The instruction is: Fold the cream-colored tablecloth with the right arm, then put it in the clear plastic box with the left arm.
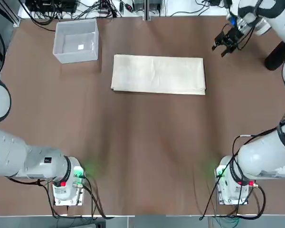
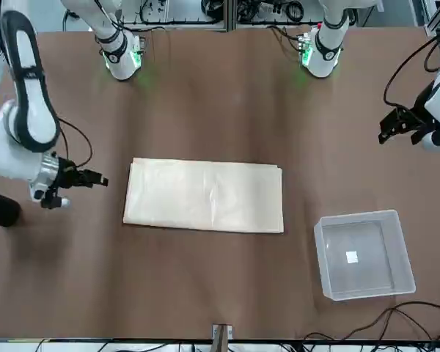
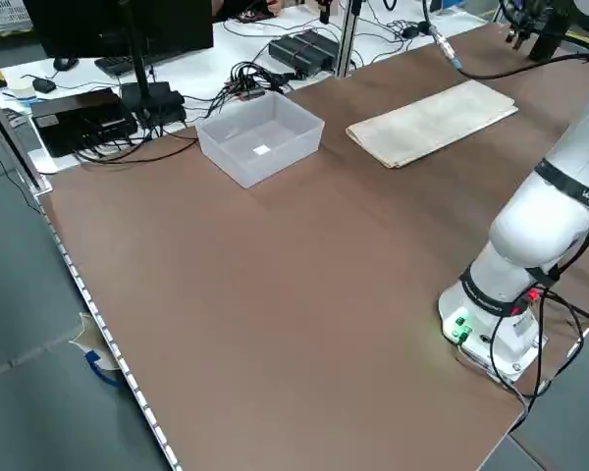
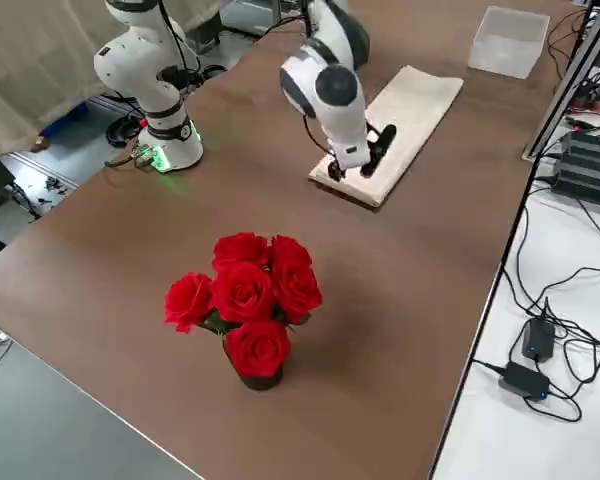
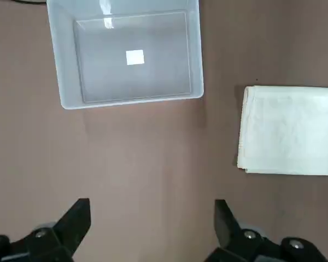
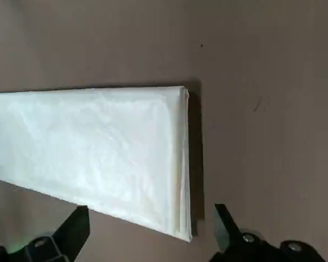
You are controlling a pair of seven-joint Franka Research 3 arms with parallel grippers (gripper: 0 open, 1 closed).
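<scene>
The cream-colored tablecloth point(image 1: 156, 74) lies folded in a long flat rectangle at the middle of the table's far half; it also shows as the cloth point(image 2: 205, 194) in the front view. The clear plastic box point(image 1: 76, 58) stands empty to its left, a white label on its bottom. My right gripper point(image 1: 220, 46) hovers open off the cloth's right end, above the table, holding nothing; the right wrist view shows that cloth end point(image 6: 98, 147) below. My left gripper point(image 2: 393, 127) hangs open in the air near the table's left edge, and its wrist view looks down on the box point(image 5: 195, 54) and the cloth's left end point(image 5: 290, 131).
A vase of red roses point(image 4: 245, 305) stands near the table's right edge. Cables and electronics point(image 3: 128, 108) lie on the white bench beyond the far edge. Both arm bases point(image 1: 66, 183) sit at the near edge. Bare brown tabletop point(image 1: 147, 142) lies between the bases and the cloth.
</scene>
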